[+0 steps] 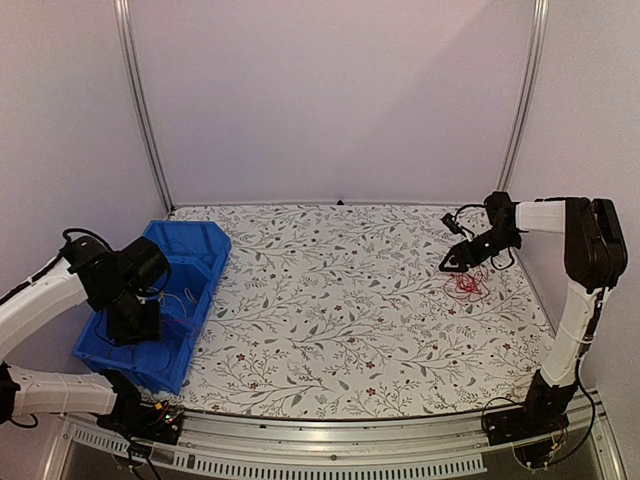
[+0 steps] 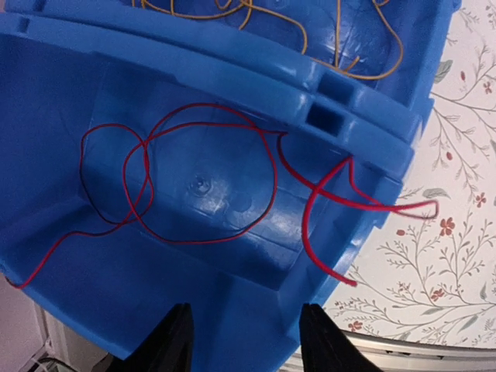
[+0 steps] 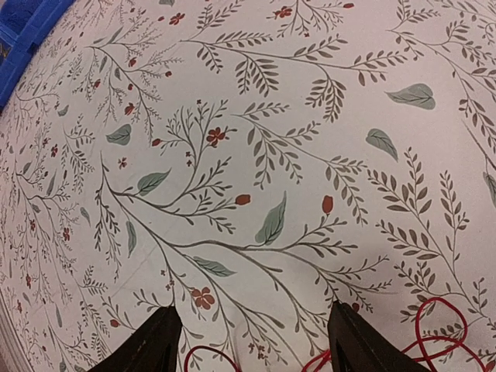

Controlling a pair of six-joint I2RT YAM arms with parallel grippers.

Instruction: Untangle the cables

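Okay, I'm looking at the left gripper (image 2: pixel 246 325) hovering over the blue bin (image 1: pixel 195 245) at the near left of the table (image 1: pixel 340 300). Its fingers are standing apart and gripping nothing. One red cable (image 2: pixel 274 167) is lying loose on the bin floor below it in a few overlapping loops. One end is trailing to the left, while the other end is hanging over the bin's right edge and reaching onto the floral surface. A yellow cable (image 2: pixel 302 43) is sitting past a raised blue rim (image 2: pixel 232 77) in the next section. I can't tell whether that's a second bin or a compartment. The right gripper (image 1: pixel 455 258) is hanging at the far right of the table, well apart from the bin. Its fingers (image 3: pixel 151 345) are spreading wide and holding nothing. A small red clump (image 1: pixel 467 285) is lying on the table just near of that gripper. In the right wrist view its loops are showing at the bottom edge, partly between and partly right of the fingers, and I can't tell whether they're touching.
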